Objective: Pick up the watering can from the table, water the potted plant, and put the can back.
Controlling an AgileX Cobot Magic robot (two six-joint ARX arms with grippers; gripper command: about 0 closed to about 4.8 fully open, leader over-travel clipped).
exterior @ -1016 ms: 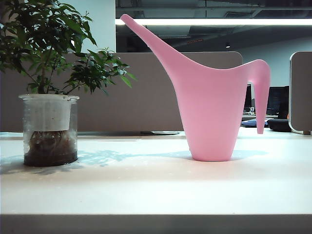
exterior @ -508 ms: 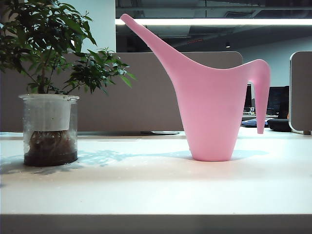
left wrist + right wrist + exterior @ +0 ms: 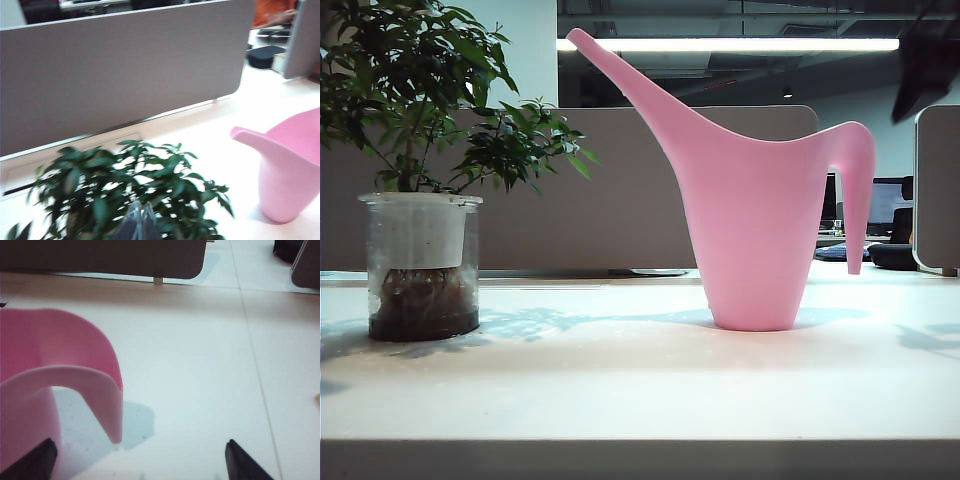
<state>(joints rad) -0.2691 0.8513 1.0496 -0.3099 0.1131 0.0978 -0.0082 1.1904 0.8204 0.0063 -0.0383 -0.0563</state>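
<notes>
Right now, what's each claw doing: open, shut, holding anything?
Left claw: over the potted plant, shut, empty.
Right claw: open, empty, to the right of the watering can handle.

A long ceiling strip light [image 3: 730, 45] is glowing behind the tall pink plastic watering can [image 3: 750, 200], which is casting soft shadows on the wide white table [image 3: 620, 380]. The left wrist view is blurring; a dark smeared shape is hanging right of the can.

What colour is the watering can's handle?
Pink, same as the rest of the watering can. The handle shows best in the exterior view.
</notes>
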